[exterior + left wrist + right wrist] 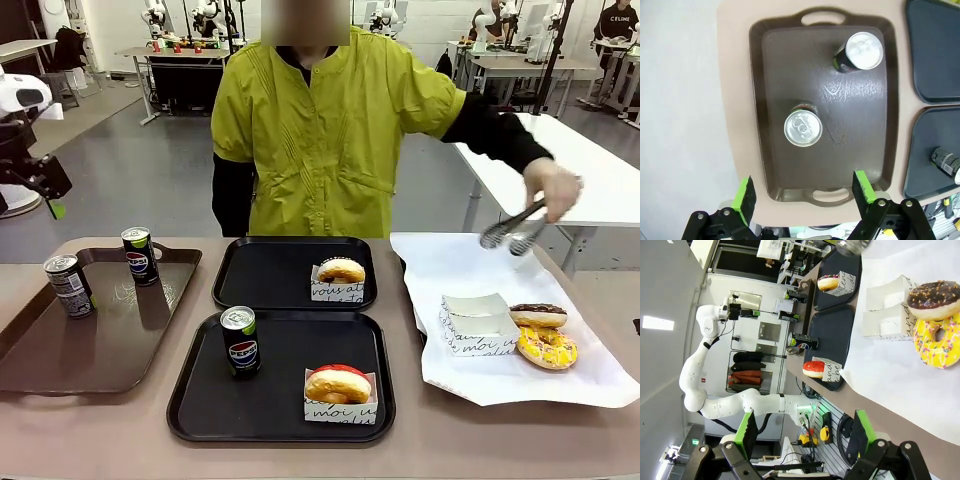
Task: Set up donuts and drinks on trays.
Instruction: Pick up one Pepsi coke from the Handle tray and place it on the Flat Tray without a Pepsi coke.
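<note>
Left gripper: hangs above the brown tray, looking straight down on it, jaws wide apart, nothing between them.

Right gripper: jaws apart, empty; sits off the side of the table where the white paper sheet lies.

Brown tray, at robot's left: carries two upright cans, well apart, far can and near can.

Near black tray, centre of table: holds one upright Pepsi can at its left and a red-iced donut in a white paper box at its right corner.

Far black tray, just behind the near one: holds a dark-iced donut with sprinkles in a white paper box at its right edge.

White paper sheet, at robot's right: bears empty white boxes, with a chocolate donut and a yellow sprinkled donut just beside them, the two donuts touching, the chocolate one behind.

Person in a yellow-green top at the far side: one hand raised above the paper's far edge, gripping metal tongs; cannot tell for sure whether anything sits in the tongs.
</note>
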Robot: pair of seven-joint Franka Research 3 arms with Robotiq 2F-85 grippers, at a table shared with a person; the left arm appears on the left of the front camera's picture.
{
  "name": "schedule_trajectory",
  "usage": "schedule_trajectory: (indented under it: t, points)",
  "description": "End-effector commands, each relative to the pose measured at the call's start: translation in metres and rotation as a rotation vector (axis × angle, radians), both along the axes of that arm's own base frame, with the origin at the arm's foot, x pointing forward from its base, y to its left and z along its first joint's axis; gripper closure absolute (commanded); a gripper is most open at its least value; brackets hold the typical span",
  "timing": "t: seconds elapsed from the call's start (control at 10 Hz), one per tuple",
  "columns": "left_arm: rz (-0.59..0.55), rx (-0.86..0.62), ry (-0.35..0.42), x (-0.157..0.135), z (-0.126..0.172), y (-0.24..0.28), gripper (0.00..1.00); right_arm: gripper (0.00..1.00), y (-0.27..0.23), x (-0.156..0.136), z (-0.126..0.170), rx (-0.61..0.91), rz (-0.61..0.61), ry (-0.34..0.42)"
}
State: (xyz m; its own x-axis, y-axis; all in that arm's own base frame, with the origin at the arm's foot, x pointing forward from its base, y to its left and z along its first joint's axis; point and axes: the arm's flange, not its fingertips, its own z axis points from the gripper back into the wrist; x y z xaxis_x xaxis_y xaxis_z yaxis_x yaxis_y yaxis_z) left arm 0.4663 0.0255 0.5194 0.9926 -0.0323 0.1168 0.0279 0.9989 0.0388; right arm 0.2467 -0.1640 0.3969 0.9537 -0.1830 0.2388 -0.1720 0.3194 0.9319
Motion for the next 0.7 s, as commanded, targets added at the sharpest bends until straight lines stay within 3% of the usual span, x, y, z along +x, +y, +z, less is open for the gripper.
schedule_trajectory:
  t: [0.0, 0.3, 0.6]
  points:
    - [0.016, -0.017, 0.034, 0.006, -0.026, 0.021, 0.00, 0.00, 0.000, 0.003, 0.001, 0.021, -0.005, -0.028]
    - [0.009, -0.058, 0.041, 0.016, -0.054, 0.022, 0.00, 0.00, 0.000, 0.003, 0.001, 0.021, -0.005, -0.028]
    - [0.001, -0.085, 0.027, 0.007, -0.065, 0.015, 0.00, 0.00, 0.000, 0.003, 0.001, 0.021, -0.005, -0.028]
